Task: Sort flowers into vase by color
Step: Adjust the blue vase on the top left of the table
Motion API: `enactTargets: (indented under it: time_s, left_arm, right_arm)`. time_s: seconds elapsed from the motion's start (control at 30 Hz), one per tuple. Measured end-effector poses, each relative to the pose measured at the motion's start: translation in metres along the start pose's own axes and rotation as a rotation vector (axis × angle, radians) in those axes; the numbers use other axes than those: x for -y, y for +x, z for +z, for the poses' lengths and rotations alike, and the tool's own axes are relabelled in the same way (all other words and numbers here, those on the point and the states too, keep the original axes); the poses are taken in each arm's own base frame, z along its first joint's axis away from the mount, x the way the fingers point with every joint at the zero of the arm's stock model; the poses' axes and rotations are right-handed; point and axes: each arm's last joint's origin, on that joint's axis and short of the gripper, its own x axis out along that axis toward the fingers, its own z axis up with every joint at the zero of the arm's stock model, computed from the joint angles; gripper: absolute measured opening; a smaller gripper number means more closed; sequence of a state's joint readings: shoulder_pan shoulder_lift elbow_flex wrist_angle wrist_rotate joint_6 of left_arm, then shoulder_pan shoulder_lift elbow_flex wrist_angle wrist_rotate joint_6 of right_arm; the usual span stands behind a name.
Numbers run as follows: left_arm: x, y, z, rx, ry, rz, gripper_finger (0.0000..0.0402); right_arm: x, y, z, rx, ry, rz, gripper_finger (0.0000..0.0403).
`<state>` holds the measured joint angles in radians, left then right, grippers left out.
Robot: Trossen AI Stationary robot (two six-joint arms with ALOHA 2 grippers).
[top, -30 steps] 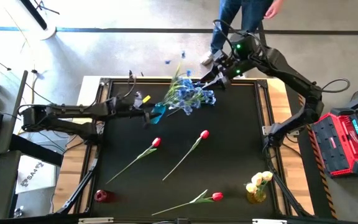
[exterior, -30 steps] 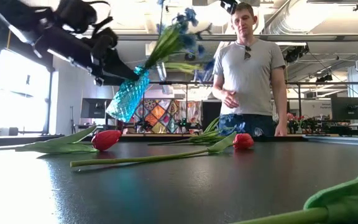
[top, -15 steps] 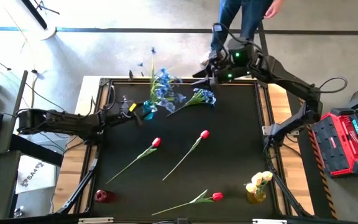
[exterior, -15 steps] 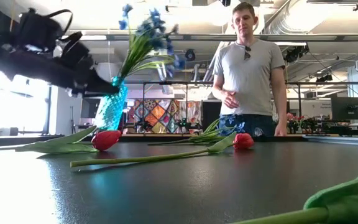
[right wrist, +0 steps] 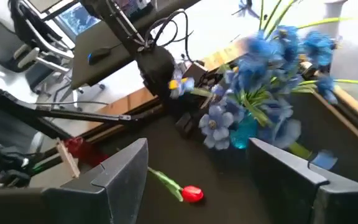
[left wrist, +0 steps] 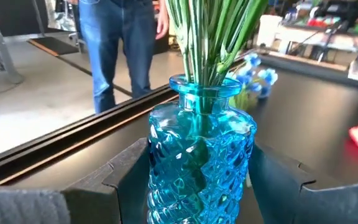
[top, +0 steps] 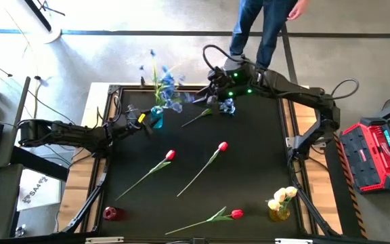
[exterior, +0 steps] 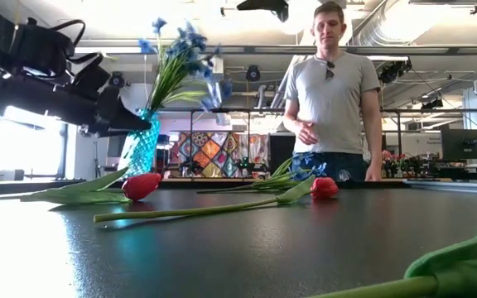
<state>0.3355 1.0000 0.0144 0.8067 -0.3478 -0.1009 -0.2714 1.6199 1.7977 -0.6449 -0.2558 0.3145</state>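
Note:
A blue glass vase (top: 156, 119) with a bunch of blue flowers (top: 162, 85) stands upright near the table's far left, and my left gripper (top: 147, 122) is shut on it. In the low view the vase (exterior: 143, 145) has its foot hidden behind a red tulip (exterior: 142, 185). One blue spray (top: 217, 108) lies on the mat by the far edge. My right gripper (top: 205, 91) hovers open above it with nothing between its fingers (right wrist: 126, 171). My left gripper pinches the vase's ribbed body (left wrist: 160, 168) between its two fingers (left wrist: 126, 171), one on each side. The fingers come in nearly level from the table's left. The vase stands upright in the hold; whether its foot touches the mat I cannot tell.
Three red tulips lie on the mat (top: 170, 156) (top: 222, 146) (top: 236, 214). A yellow vase with pale yellow tulips (top: 281, 203) stands near right, a small red vase (top: 110, 213) near left. A person (exterior: 331, 99) stands behind the far edge.
My left gripper has drawn back toward the table's left edge and gone down, turning the vase from a slant to upright with its flowers now pointing up. My right gripper has moved along the far edge toward the table's left. One blue spray has stayed on the mat.

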Motion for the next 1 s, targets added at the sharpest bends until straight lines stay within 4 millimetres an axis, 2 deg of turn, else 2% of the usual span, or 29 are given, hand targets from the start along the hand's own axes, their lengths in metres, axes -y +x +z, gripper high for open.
enactTargets:
  time_s: [0.1,0.23,0.33,0.5,0.6,0.7,0.87,1.0]
  left_arm:
    - [0.001,0.002,0.005,0.019,-0.047,-0.007,0.0211]
    - [0.007,0.008,0.023,0.071,-0.062,-0.055,0.0211]
    - [0.010,0.012,0.033,0.097,-0.062,-0.082,0.0211]
    - [0.014,0.014,0.043,0.124,-0.070,-0.121,0.0212]
    - [0.018,0.015,0.049,0.137,-0.071,-0.167,0.0212]
    - [0.023,0.016,0.056,0.152,-0.055,-0.243,0.0212]
    - [0.031,0.016,0.067,0.172,-0.032,-0.440,0.0212]
    - [0.033,0.018,0.075,0.184,-0.076,-0.468,0.0212]
  right_arm:
    - [-0.002,0.002,-0.002,0.003,-0.031,-0.049,0.0259]
    - [0.004,0.008,-0.012,-0.017,-0.083,-0.155,0.0259]
    - [0.014,0.022,-0.032,-0.014,-0.044,-0.126,0.0259]
    - [0.034,0.046,-0.080,0.100,0.039,-0.009,0.0259]
    - [0.043,0.059,-0.102,0.179,0.028,0.042,0.0259]
    - [0.050,0.073,-0.115,0.223,-0.041,0.075,0.0259]
    - [0.056,0.095,-0.117,0.247,-0.179,0.142,0.0259]
    - [0.062,0.111,-0.119,0.212,-0.220,0.169,0.0266]
